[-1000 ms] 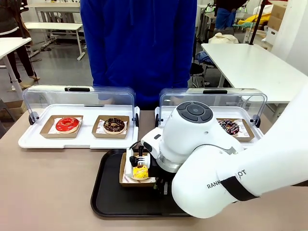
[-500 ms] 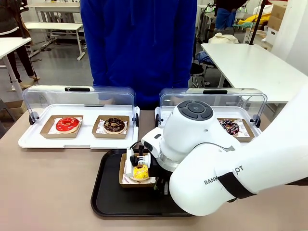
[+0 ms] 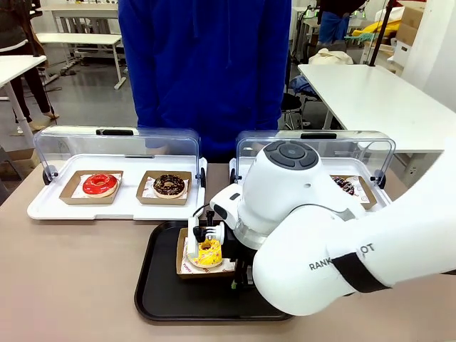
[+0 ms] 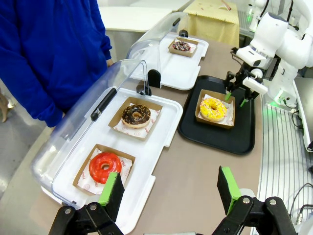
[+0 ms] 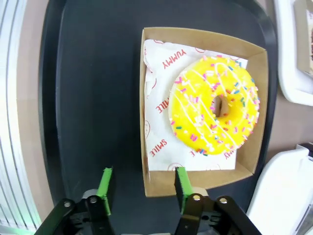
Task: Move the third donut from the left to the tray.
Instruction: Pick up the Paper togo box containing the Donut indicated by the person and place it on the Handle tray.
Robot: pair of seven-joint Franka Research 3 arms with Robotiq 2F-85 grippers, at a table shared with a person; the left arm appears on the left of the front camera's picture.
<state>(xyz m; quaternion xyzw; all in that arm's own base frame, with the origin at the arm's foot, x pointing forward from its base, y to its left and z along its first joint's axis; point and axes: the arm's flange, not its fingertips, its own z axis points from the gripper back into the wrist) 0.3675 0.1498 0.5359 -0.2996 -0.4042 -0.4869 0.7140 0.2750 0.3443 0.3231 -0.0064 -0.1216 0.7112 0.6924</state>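
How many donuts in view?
4. Red-iced ring donut and chocolate donut in the near lidded white tray; yellow-iced sprinkled donut on the flat black plastic tray; another chocolate donut in the far white tray.

We are in a robotics lab or test hall arranged like a bakery counter. At twelve o'clock, beyond the person in blue (image 3: pixel 205 71), we see white work tables (image 3: pixel 370 96) on a grey floor, with cardboard boxes (image 3: pixel 410 25) at two o'clock. White display trays (image 3: pixel 117 206) with clear domed lids (image 3: pixel 117 146) hold boxed donuts at ten and two o'clock, and a white robot arm (image 4: pixel 274 36) works over them.
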